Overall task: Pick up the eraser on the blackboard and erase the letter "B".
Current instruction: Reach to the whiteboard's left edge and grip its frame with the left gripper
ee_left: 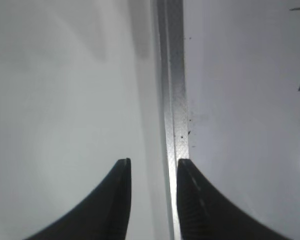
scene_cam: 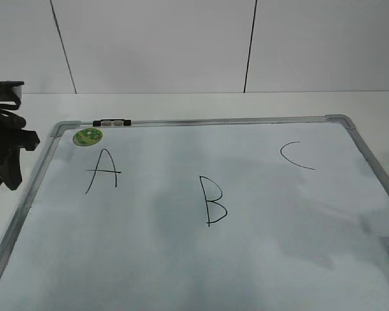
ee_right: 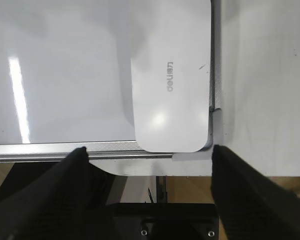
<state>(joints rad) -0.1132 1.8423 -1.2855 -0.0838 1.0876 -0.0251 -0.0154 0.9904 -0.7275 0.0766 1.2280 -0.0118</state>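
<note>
The blackboard (scene_cam: 246, 120) is a white board in a silver frame, lying flat. The letter "B" (scene_cam: 214, 201) is drawn in black near its middle. The eraser (ee_right: 170, 85), a flat white rounded block with grey lettering, lies at a board corner in the right wrist view. In the exterior view it shows faintly at the board's right edge (scene_cam: 384, 217). My right gripper (ee_right: 147, 150) is open wide and empty, its fingertips on either side of the eraser's near end, not touching it. My left gripper (ee_left: 152, 162) is open and empty over the board's left frame (ee_left: 172, 100). It shows black at the far left of the exterior view (scene_cam: 3, 149).
A black "A" (scene_cam: 102, 170) is at the board's left and a "C" (scene_cam: 295, 155) at the upper right. A round green magnet (scene_cam: 87, 137) sits at the top-left corner. A small black-and-white clip (scene_cam: 113, 122) is on the top frame. A white wall stands behind.
</note>
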